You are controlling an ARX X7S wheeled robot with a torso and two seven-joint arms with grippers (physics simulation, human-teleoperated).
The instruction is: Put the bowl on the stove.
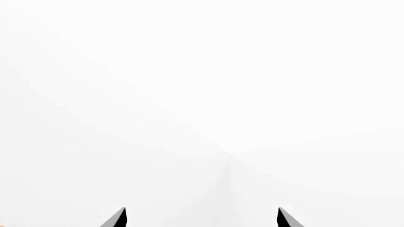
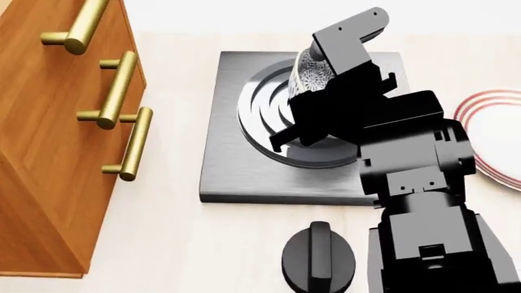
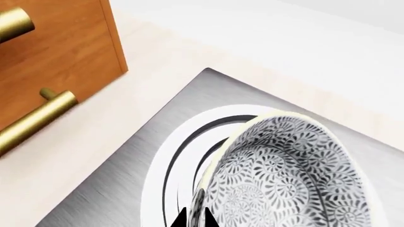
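Right claw [image 3: 194,218]: two black fingertips pinched close together on the rim of the bowl, one tip on each side of the wall, gripping it.
Bowl [image 3: 287,175]: small, deep and round, white with a fine grey floral pattern; held tilted in the right claw so its inside faces the wrist camera. In the head view the bowl [image 2: 313,72] shows just beyond the right arm, above the burner rings.
Stove [image 2: 244,152]: flat, square, dark grey metal slab with raised concentric rings, lying on the counter directly beneath the right claw and the bowl. Whether the bowl touches the rings cannot be told.
Left claw [image 1: 202,218]: only two black fingertips show, set wide apart, open, with nothing between them; a plain white surface lies ahead of them.
Counter [image 2: 171,244]: pale beige surface carrying the stove.
Knob [image 2: 319,259]: round and black, on the counter nearer the robot than the right claw, apart from the stove.
Plate [image 2: 496,137]: white with red rim rings, on the far side of the right arm from the cabinet, partly hidden.
Cabinet [image 2: 49,152]: orange-brown wood with brass bar handles, beside the stove, well apart from the right claw.
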